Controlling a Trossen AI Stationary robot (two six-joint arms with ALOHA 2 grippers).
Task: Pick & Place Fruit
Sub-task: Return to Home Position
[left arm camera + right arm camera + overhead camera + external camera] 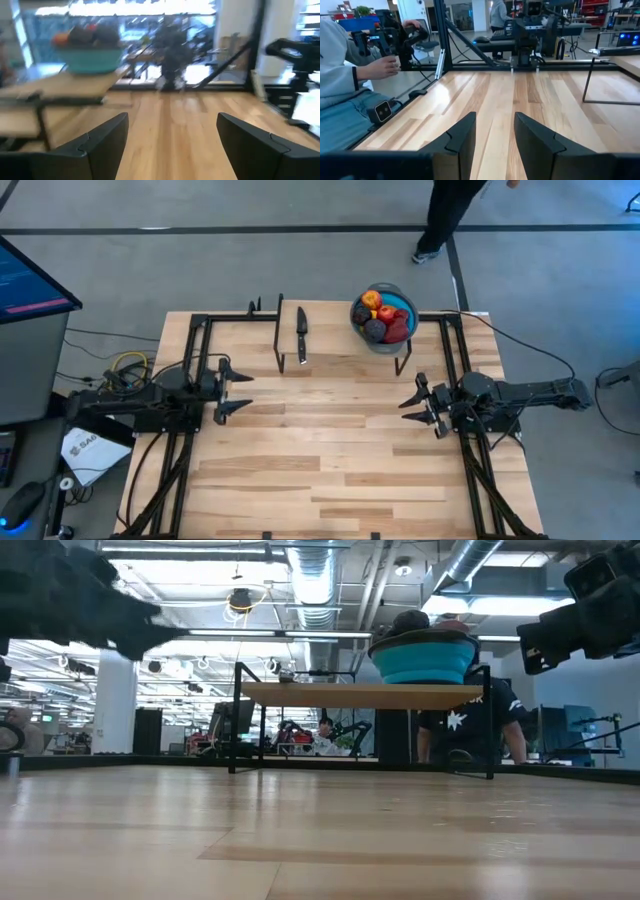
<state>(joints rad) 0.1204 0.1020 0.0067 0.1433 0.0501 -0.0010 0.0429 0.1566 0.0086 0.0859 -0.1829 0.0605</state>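
Several small toy fruits [382,317], red, orange, yellow and dark purple, lie heaped in a blue bowl [404,304]. The bowl stands on a raised wooden shelf at the table's far edge; it also shows in the low view [424,658] and the left wrist view [92,55]. My left gripper [240,391] hovers open over the table's left side, fingers pointing right. My right gripper [408,404] hovers open over the right side, fingers pointing left. Neither is near the fruit.
A slim black knife [301,333] lies on the shelf left of the bowl. Black frame rails [192,370] run along the table's left and right sides. A person [350,75] sits beyond the table's near edge; another stands past the far edge [445,215].
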